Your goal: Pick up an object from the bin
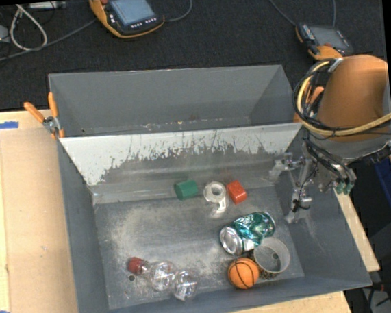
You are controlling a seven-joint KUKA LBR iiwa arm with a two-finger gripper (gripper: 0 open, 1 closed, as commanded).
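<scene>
While the arm, with its orange cover [355,96], is leaning in from the right, the gripper [298,208] is hanging over the right-hand sloping wall of the bin [177,106], just above where that wall is meeting the floor. Its jaws are pointing down and to the left, and I cannot tell whether they are standing wide or narrow. Nearest to it, a little lower and to the left, a crushed green and silver can [247,231] is lying on its side on the floor, apart from the gripper. Just below the can, a grey ring [272,256] is resting in the near right corner, and an orange ball [243,273] is sitting beside it, touching or nearly touching it. Farther up the floor, a white roll [215,196] is lying between a green block [185,188] and a red block [237,192]. Well apart, toward the near left corner, a clear bottle [162,276] with a red cap is lying on its side.
</scene>
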